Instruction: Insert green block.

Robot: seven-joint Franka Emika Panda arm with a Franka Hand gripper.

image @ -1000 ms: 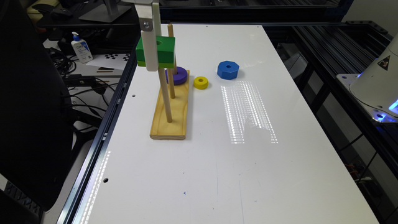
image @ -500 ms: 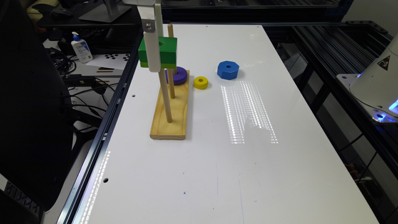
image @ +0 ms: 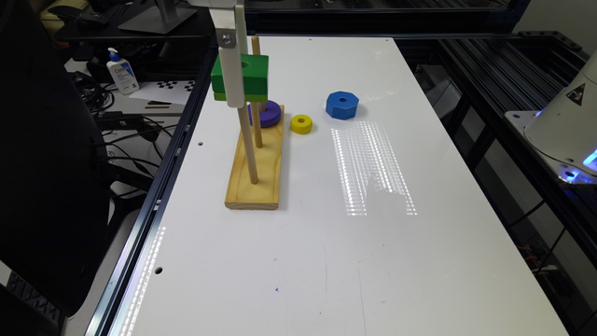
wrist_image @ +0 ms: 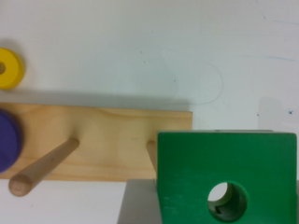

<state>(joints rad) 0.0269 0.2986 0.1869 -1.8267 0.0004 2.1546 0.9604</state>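
Nearest the exterior camera, the white desk [image: 326,261] lies bare and glossy, with faint scuffs and a bright striped glare patch at mid-surface. Further in stands the wooden base [image: 259,163] with its upright pegs. The end effector [image: 233,88] hangs above the base with the green block [image: 252,74] held level in the air, clear of the base and beside the top of the near peg [image: 248,144]. The wrist view shows the block from above with its round centre hole open; a pale grey part lies against the block's edge, so the block is judged clamped, though the fingers themselves cannot be made out.

To do the step well, the hole should be centred over a peg tip before any descent; in the wrist view the hole sits off to one side of the pegs, so lateral correction seems needed. The block should stay level, since a tilt could jam it on the peg.

On the base's far end is a purple ring [image: 268,114] threaded on the far peg; a yellow ring [image: 301,124] and a blue octagonal block [image: 342,105] lie on the desk, right of the base in the exterior view. Past the desk's edge at the exterior view's left are cables and a pump bottle [image: 121,72]; dark framing runs along the exterior view's right.
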